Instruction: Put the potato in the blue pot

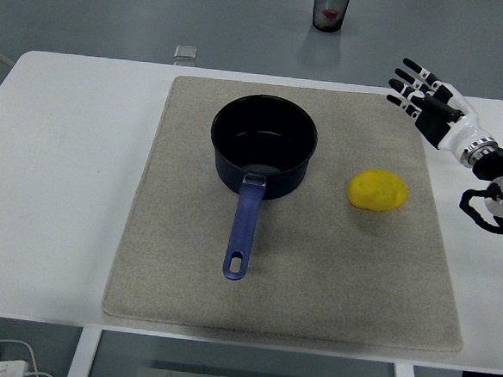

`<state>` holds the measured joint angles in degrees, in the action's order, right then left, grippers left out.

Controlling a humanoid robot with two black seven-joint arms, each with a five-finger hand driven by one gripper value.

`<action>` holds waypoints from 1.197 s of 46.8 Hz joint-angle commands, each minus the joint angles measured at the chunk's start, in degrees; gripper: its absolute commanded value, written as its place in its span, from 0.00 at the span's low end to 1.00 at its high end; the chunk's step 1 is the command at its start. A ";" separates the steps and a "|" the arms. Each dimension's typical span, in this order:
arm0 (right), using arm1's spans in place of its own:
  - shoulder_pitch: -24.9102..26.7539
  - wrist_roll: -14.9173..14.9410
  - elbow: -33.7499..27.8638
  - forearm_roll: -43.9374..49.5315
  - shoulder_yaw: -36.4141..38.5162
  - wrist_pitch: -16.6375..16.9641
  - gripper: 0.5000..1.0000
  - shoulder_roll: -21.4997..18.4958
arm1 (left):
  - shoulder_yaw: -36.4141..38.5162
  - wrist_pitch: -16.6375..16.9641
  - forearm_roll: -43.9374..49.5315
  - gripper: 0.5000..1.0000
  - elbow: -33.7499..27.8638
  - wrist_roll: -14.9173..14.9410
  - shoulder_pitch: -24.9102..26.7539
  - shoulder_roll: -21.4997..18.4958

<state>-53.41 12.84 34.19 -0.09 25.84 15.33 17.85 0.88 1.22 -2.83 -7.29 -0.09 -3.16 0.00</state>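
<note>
One potato point(377, 190) lies beside the empty blue pot point(262, 143)

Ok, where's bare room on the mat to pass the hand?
Open mat right of the pot handle and below the potato; also the strip left of the pot. Tightest between pot and potato. Right hand hovers open past the mat's far right corner.

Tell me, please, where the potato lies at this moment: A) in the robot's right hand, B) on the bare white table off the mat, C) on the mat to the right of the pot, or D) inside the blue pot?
C: the yellow potato rests on the beige mat, apart from the blue pot and to its right, while the right hand hovers open beyond it, holding nothing.
</note>
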 commanded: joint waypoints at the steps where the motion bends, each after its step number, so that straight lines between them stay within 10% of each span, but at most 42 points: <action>1: -0.03 -0.09 0.09 2.55 -0.26 -1.79 0.86 -0.53 | 0.00 -0.08 -0.07 0.99 0.00 0.00 -0.01 0.00; 56: -1.61 5.53 11.07 42.19 -4.57 2.86 0.86 6.93 | 0.00 0.01 -0.07 0.99 0.00 0.00 -0.01 0.00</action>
<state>-55.00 18.36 44.55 40.76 22.03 18.18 23.66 0.88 1.23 -2.83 -7.30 -0.09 -3.16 0.00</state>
